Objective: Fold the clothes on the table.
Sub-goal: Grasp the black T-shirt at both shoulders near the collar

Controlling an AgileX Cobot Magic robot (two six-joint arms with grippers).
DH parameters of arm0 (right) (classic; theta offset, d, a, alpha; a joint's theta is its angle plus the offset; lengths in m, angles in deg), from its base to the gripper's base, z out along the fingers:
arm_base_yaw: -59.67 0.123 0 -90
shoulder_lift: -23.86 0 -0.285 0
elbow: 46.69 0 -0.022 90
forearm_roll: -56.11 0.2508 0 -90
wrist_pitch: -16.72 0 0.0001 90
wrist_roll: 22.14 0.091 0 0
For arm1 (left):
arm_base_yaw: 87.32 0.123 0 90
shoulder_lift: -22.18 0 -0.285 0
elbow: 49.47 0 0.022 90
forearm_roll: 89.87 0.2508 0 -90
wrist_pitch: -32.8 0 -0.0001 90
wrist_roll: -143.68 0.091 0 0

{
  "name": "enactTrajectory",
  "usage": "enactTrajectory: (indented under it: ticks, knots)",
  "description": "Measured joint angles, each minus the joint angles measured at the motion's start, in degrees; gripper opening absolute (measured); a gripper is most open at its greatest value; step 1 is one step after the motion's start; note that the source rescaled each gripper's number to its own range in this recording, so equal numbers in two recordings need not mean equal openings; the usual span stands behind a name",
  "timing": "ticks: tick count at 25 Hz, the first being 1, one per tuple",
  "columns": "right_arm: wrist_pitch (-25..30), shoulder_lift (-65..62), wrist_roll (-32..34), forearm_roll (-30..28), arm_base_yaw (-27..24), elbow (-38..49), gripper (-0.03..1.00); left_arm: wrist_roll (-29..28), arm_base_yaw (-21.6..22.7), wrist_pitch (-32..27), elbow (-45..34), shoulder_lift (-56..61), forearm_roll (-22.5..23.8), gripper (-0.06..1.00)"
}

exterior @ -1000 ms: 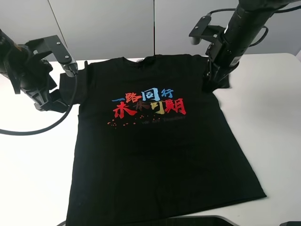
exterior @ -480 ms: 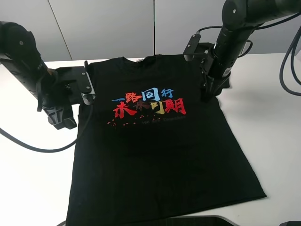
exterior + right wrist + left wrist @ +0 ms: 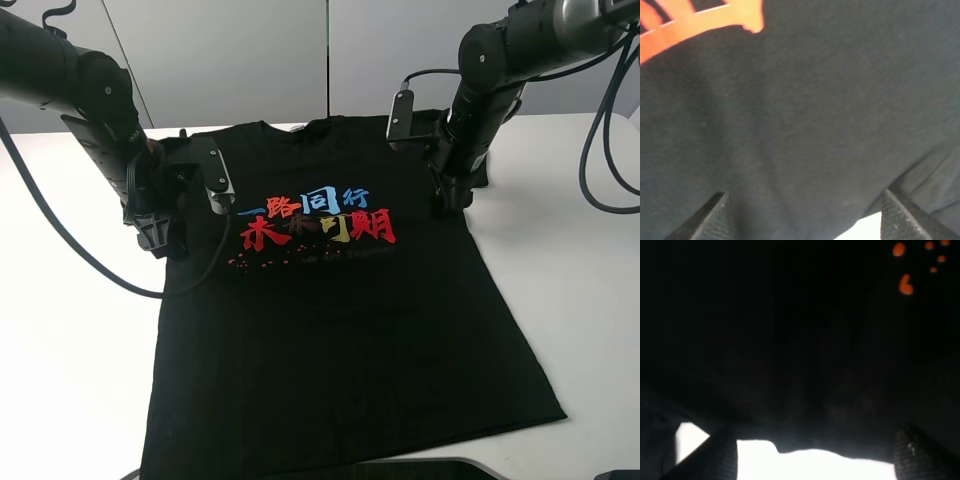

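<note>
One black shirt [image 3: 330, 330] lies flat and print-up in the middle of one white table [image 3: 70, 380], collar toward the far edge. Two arms reach down to it, one at each sleeve. The left gripper [image 3: 163, 238] is low over the sleeve on its side, its two fingers [image 3: 715, 457] spread wide, with the cloth's edge and a strip of table between them. The right gripper [image 3: 452, 198] is at the opposite shoulder, also spread – black cloth fills the gap between its fingers [image 3: 710, 220].
</note>
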Motion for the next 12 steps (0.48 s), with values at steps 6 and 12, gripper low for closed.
enactTrajectory:
  ticks: [6,12]
  knots:
    - [-0.36,1.22,-2.76,-0.04,0.0,-0.12,0.67,0.0,0.0,-0.32,0.33,-0.79,1.02,0.84]
    - [2.56,1.33,-4.58,1.08,0.0,-0.12,0.67,0.0,0.0,-0.43,0.33,-0.83,1.02,0.84]
